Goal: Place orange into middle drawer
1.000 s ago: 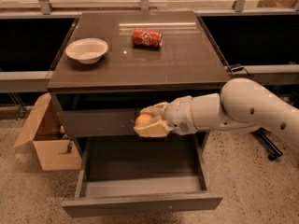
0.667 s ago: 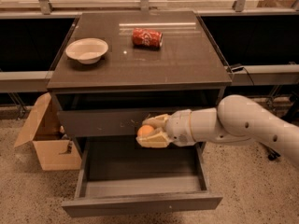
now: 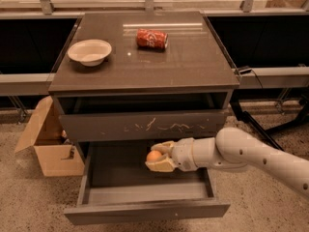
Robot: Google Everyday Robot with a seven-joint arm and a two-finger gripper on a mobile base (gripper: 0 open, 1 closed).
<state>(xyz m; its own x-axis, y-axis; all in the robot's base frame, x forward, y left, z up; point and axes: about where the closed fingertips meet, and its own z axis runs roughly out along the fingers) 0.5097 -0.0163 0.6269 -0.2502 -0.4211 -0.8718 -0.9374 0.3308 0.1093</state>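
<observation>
Carry stage nearly complete: orange (image 3: pixel 154 155) clasped in the gripper (image 3: pixel 159 159), held inside the opening of the pulled-out middle drawer (image 3: pixel 145 210), above its grey floor and below the scratched drawer front (image 3: pixel 154 126); judged outstanding: lowering, release of the fruit, and withdrawal.

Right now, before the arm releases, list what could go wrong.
1. The end effector holds the orange over the open middle drawer, apparently above its floor; dropped from there, the round fruit may bounce or roll.
2. It sits just under the scratched drawer front; rising on withdrawal could strike that panel.
3. The arm crosses the drawer's right wall and might nudge it.
</observation>
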